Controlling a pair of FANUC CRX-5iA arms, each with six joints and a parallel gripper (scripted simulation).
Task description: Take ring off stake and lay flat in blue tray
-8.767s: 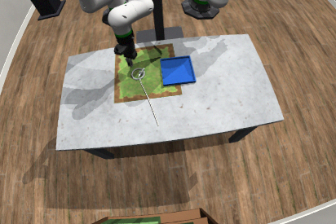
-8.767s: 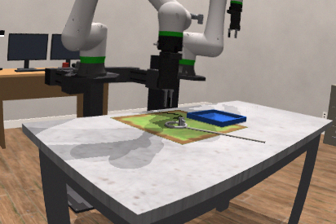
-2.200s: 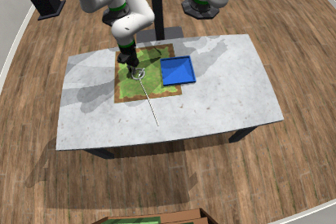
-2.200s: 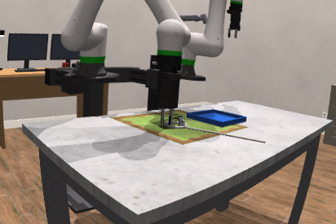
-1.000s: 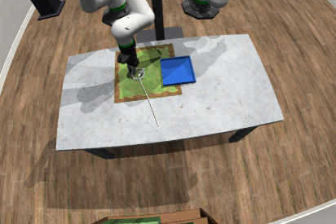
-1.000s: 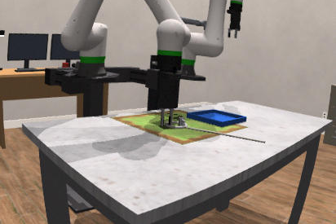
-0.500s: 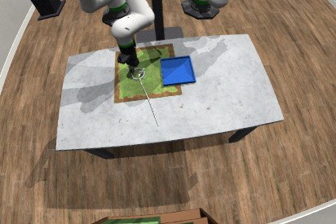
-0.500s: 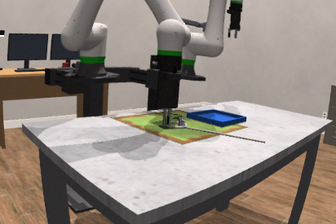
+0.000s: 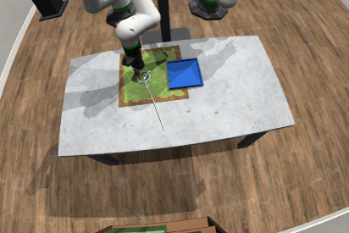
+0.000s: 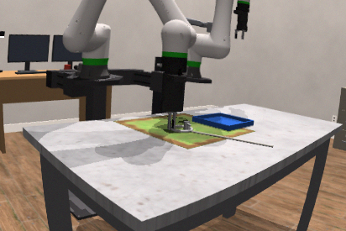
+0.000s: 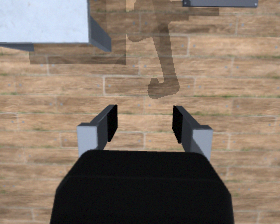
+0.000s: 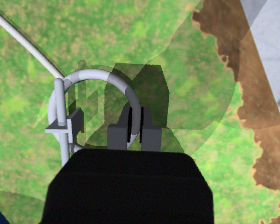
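The grey-white ring (image 9: 150, 75) (image 12: 93, 74) lies low over the green mat, around the small grey stake (image 12: 61, 102), whose upright post and flat plate stand at its left edge in the right wrist view. My right gripper (image 9: 137, 73) (image 10: 172, 129) (image 12: 136, 117) is down at the mat, its fingers closed on the ring's side away from the stake, one inside and one outside. The blue tray (image 9: 185, 74) (image 10: 222, 120) lies beside the ring and looks empty. My left gripper (image 10: 239, 35) (image 11: 144, 116) is open and empty, raised high beyond the table.
A thin pale rod (image 9: 155, 106) (image 10: 235, 139) (image 12: 21, 37) runs from beside the stake across the mat (image 9: 130, 94) (image 10: 189, 143) (image 12: 181, 50) and onto the pale table (image 9: 220, 110) (image 10: 126, 189). The tray's raised walls overlap the mat's edge.
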